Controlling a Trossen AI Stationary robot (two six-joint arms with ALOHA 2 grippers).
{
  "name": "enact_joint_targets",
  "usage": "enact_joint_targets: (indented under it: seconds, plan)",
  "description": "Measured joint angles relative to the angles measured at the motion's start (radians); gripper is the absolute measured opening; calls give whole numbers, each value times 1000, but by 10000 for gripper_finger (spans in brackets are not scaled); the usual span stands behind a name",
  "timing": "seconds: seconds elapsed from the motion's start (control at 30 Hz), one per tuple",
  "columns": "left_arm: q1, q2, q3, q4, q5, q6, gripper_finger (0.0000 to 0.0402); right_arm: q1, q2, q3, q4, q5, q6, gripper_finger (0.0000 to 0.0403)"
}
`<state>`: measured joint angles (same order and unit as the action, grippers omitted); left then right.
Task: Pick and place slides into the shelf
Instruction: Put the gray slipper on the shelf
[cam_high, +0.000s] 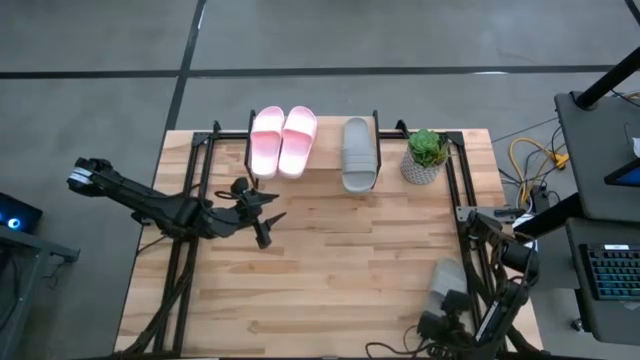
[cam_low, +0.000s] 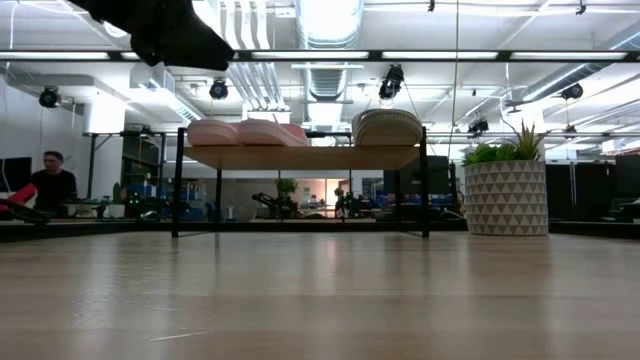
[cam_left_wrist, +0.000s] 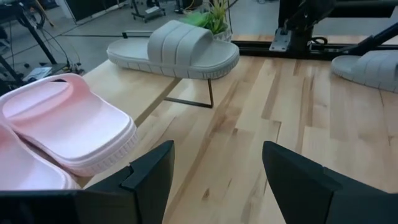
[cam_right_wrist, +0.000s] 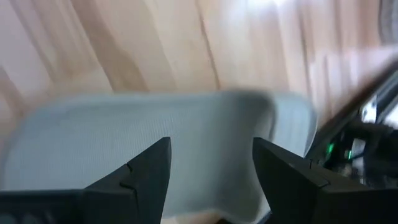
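Observation:
Two light pink slides (cam_high: 283, 140) and one grey slide (cam_high: 359, 153) lie side by side, soles down, on the shelf (cam_high: 329, 152) at the table's far edge; the low view shows them on its plank (cam_low: 300, 157). A second grey slide (cam_high: 447, 279) lies on the tabletop near the right near corner. My left gripper (cam_high: 269, 228) is open and hovers left of centre, facing the shelf (cam_left_wrist: 214, 168). My right gripper (cam_right_wrist: 211, 168) is open over the second grey slide (cam_right_wrist: 155, 143).
A potted plant (cam_high: 426, 157) in a patterned pot stands right of the shelf. Black frame rails (cam_high: 462, 190) run along the table's left and right sides. Bare tabletop (cam_high: 350, 260) lies between the arms. A person (cam_low: 50, 185) sits far off in the room behind.

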<state>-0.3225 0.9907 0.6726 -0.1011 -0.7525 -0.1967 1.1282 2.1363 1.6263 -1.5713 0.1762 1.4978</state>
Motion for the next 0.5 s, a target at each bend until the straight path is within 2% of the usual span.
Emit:
enact_joint_targets:
  seconds: [0.1, 0.2, 0.33, 0.5]
  plan:
    - [0, -4, -6, 11, 0, 1, 228, 0, -29, -9, 0, 85, -27, 216]
    - [0, -5, -8, 13, 0, 1, 228, -1, -63, -34, 0, 122, -91, 216]
    - [0, -3, -8, 11, 11, 1, 228, -1, -104, -104, -1, 110, -130, 211]
    - [0, -1, -9, 12, 43, 0, 228, -1, -144, -197, 0, 33, -133, 195]
